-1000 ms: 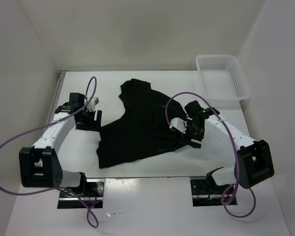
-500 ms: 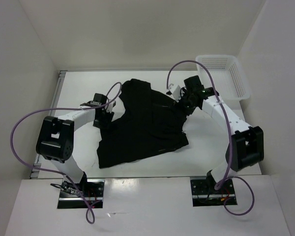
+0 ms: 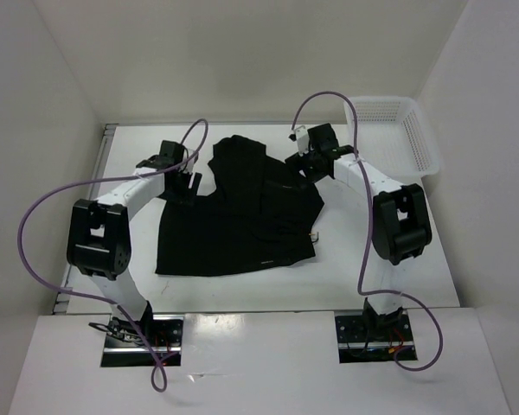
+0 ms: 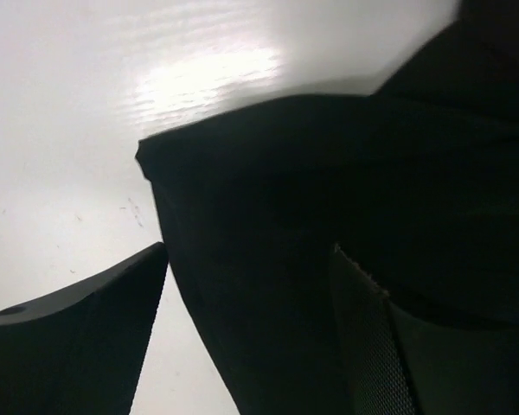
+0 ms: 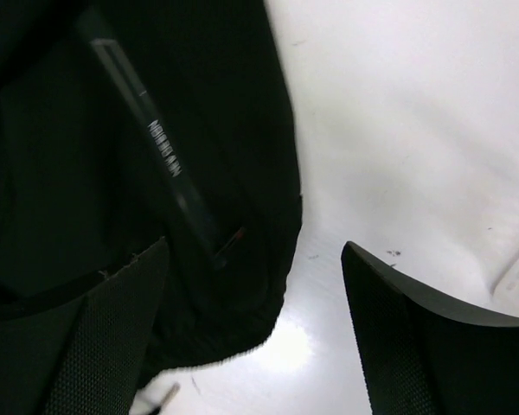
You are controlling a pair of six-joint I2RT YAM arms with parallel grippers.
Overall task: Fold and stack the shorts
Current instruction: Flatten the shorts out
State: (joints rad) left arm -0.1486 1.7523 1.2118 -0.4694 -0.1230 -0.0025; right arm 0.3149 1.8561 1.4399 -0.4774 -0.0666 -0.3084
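The black shorts (image 3: 242, 212) lie spread on the white table (image 3: 372, 251), wider than the basket. My left gripper (image 3: 187, 183) is at the shorts' upper left edge. In the left wrist view its jaws stand open above a flat edge of black fabric (image 4: 259, 259). My right gripper (image 3: 304, 164) is at the shorts' upper right corner. In the right wrist view its jaws stand open, with the fabric edge (image 5: 199, 216) between them and a dark strip with pale lettering (image 5: 164, 156) on the cloth.
A white mesh basket (image 3: 396, 137) stands at the back right corner. White walls close in the table on the left, back and right. Purple cables (image 3: 43, 216) loop off both arms.
Both arms have swung away from me to the shorts' far corners. The shorts have shifted left and spread flatter along their near edge.
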